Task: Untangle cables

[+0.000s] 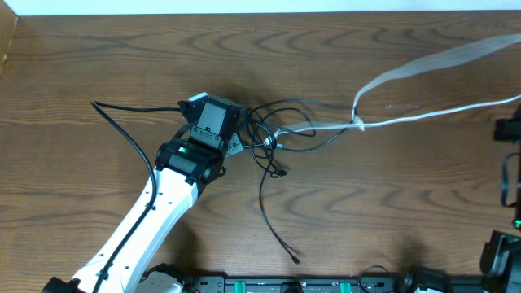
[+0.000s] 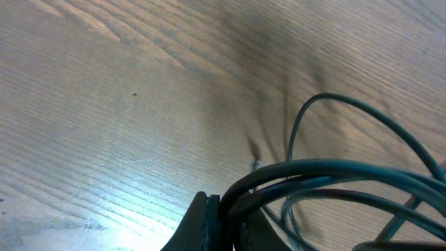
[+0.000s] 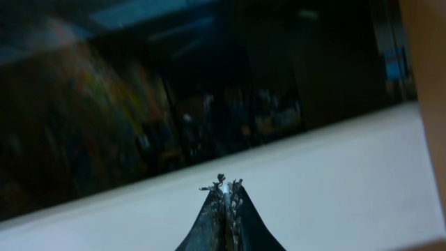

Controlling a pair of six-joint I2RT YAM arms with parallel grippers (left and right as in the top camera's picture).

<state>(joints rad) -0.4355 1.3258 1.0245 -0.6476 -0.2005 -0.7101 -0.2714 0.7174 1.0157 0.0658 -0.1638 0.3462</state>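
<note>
In the overhead view, a tangle of thin black cables (image 1: pixel 273 134) lies mid-table. One black strand runs right; another trails down to a plug (image 1: pixel 295 260). My left gripper (image 1: pixel 236 142) sits at the tangle's left side. In the left wrist view this gripper (image 2: pixel 230 209) is shut on a bundle of black cables (image 2: pixel 327 171) well above the wood. A white cable (image 1: pixel 423 115) stretches from the tangle to the right edge, with a pale blurred streak (image 1: pixel 440 63) above it. My right gripper (image 3: pixel 225 187) is shut, a white bit pinched at its tips.
The wooden table (image 1: pixel 98 57) fills the view, its far edge along the top. Dark parts of the right arm (image 1: pixel 509 129) show at the right edge. The arm bases (image 1: pixel 285 285) sit along the near edge. The right wrist camera faces a dim room beyond the table.
</note>
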